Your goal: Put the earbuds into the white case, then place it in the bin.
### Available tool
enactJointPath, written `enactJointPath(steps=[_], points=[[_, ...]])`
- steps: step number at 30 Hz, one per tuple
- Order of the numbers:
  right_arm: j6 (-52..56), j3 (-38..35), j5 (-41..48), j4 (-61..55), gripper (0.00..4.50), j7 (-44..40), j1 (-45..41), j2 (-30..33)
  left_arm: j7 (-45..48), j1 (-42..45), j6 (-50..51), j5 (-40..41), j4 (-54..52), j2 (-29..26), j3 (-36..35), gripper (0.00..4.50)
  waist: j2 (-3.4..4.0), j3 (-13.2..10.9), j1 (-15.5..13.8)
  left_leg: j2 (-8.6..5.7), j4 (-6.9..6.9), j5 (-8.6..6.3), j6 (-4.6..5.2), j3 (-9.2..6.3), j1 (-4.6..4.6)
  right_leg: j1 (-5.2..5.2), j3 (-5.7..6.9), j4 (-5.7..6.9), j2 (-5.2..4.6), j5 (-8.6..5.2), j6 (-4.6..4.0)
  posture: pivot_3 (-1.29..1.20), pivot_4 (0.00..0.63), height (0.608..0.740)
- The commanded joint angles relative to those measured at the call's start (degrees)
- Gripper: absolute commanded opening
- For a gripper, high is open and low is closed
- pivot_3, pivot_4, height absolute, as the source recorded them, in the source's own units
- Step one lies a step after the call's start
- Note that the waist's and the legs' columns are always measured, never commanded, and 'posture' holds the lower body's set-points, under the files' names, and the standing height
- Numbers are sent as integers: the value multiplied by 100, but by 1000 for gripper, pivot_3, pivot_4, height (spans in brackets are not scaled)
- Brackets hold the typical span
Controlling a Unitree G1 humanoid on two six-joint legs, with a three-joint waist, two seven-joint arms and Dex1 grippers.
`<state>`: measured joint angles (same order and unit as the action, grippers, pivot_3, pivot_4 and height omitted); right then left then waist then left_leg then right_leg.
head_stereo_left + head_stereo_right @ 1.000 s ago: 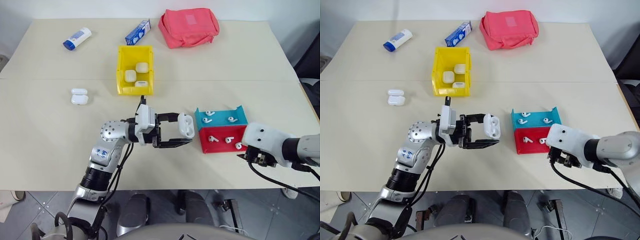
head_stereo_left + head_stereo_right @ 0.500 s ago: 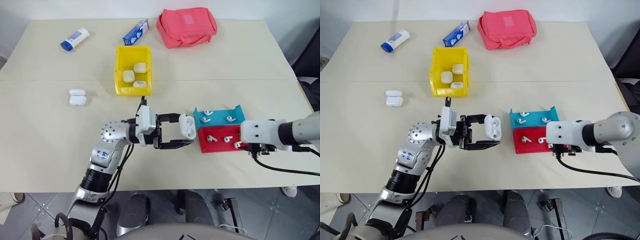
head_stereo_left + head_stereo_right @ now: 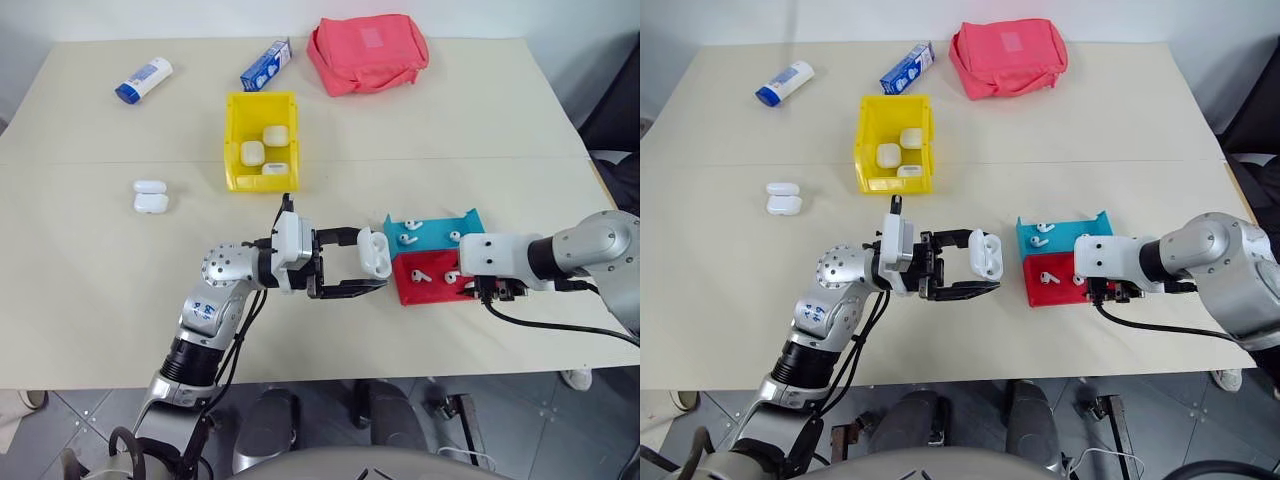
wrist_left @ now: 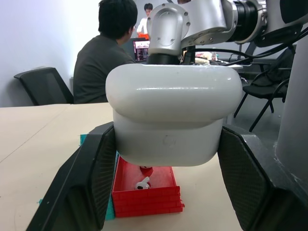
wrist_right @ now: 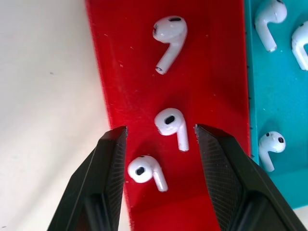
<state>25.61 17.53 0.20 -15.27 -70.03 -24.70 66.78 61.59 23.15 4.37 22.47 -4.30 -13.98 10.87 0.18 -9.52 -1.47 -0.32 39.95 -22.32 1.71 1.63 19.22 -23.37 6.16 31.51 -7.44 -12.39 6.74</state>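
Right gripper [image 5: 160,144] open above earbuds [image 5: 172,124].

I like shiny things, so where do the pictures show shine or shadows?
Left wrist view: a long bright streak of glare runs across the white case held in the left pincer. Right wrist view: the earbuds gleam and lay small soft shadows on the red tray. Left eye view: light falls evenly, with faint shadows by the bin.

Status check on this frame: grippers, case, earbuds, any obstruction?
Left gripper shut on white case, held above table. Right gripper open over red tray, straddling an earbud. Nothing in the way.
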Motion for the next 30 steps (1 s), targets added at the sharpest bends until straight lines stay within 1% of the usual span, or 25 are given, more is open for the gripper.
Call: enactJointPath(steps=[1,16,25,30], points=[[-145,27,-164,87,2321,-140,-234,-121,-68,-58,0,135,-355,2,10,2777,2,0,6,0,0,0,0,0,0,0,0,0,0,0,0,0,150,740],[-510,169,-516,539,2321,-472,-498,-445,-249,-316,222,179,-724,-143,-26,2777,9,2,4,0,0,0,-3,0,0,1,0,0,0,1,1,0,150,740],[-709,168,-663,767,2321,-589,-559,-572,-213,-511,412,384,-902,-567,-308,2777,11,2,9,0,0,-1,-6,-1,0,1,1,0,-1,0,0,0,150,740],[-793,181,-724,882,2321,-625,-601,-637,-166,-516,384,411,-894,-661,-321,2777,12,2,10,0,0,-1,-6,-1,-1,1,1,1,0,0,0,0,150,740]])
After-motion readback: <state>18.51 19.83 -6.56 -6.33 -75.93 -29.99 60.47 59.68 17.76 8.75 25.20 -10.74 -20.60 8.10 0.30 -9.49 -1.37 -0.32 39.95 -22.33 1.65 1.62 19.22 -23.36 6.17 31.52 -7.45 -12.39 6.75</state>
